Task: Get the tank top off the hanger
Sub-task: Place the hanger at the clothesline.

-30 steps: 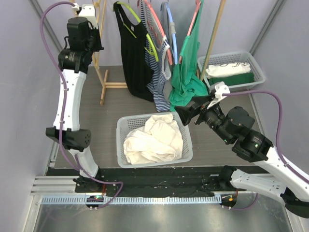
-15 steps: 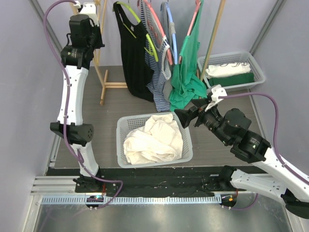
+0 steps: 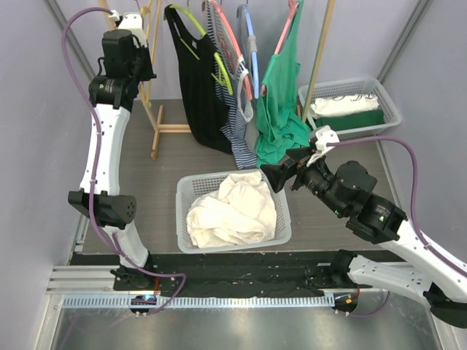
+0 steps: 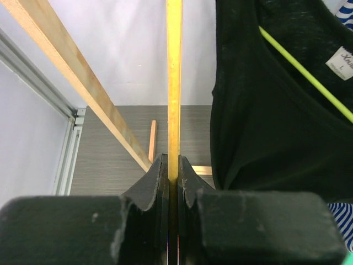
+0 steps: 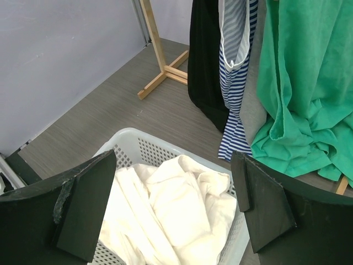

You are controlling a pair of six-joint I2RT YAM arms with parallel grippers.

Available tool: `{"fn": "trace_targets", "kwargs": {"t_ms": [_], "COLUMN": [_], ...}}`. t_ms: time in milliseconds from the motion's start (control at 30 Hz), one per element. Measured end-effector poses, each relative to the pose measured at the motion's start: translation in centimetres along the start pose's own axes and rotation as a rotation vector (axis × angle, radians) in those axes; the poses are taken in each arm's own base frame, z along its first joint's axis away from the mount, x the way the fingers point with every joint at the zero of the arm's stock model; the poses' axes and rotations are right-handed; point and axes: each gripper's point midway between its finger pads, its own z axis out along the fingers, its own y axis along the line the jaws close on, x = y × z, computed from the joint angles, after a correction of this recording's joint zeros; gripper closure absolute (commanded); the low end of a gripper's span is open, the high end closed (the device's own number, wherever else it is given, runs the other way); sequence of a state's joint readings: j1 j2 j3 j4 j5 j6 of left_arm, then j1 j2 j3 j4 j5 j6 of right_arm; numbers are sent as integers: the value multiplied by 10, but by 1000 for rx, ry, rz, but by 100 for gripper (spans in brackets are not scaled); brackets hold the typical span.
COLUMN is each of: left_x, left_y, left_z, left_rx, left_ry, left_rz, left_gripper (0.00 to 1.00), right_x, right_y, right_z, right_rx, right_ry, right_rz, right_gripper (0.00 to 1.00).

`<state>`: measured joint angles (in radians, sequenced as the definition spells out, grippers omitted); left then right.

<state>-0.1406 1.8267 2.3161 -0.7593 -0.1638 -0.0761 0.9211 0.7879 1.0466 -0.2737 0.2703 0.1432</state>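
Note:
Several tank tops hang on a wooden rack: a black one (image 3: 201,87) on a yellow-green hanger (image 3: 221,69), a blue-striped one (image 3: 237,127) and a green one (image 3: 281,102). My left gripper (image 3: 136,22) is high at the rack's left end, shut on a thin yellow bar (image 4: 174,83). The black top (image 4: 265,110) and its hanger (image 4: 309,77) hang just to its right, apart from it. My right gripper (image 3: 276,175) is open and empty, well above the floor, in front of the green top. In the right wrist view the right gripper (image 5: 174,182) hovers over the basket, with the green top (image 5: 303,83) ahead on the right.
A grey basket (image 3: 182,211) with crumpled white cloth (image 3: 233,208) stands in the middle of the floor; its wall (image 5: 138,149) is under my right gripper. A second basket (image 3: 388,98) with folded clothes stands at the back right. The rack's wooden foot (image 3: 171,129) is at the back left.
The hanging clothes have swayed to the left on the rack. My left arm has shifted slightly at the rack's top. My right gripper has moved down a little.

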Motion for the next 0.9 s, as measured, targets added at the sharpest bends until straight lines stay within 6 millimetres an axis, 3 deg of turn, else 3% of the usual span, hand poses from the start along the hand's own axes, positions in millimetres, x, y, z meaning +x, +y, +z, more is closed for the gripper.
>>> {"fn": "trace_targets", "kwargs": {"t_ms": [100,267,667,900], "left_x": [1,4,-9,-6], "left_y": [1,0,0,-4], "left_z": [-1,0,0,7], "left_rx": [0,6,10,24], "left_ry": [1,3,-8,9], "left_rz": [0,0,-2,3], "left_gripper": [95,99,99,100], "right_x": [-1,-3,1,1], "right_y": [3,7,15,16], "right_z": [1,4,13,13], "right_rx": [-9,-21,-45,-48], "right_ry": [2,6,32,32], "right_rz": [8,22,55,72], "right_gripper": [6,7,9,11]}}
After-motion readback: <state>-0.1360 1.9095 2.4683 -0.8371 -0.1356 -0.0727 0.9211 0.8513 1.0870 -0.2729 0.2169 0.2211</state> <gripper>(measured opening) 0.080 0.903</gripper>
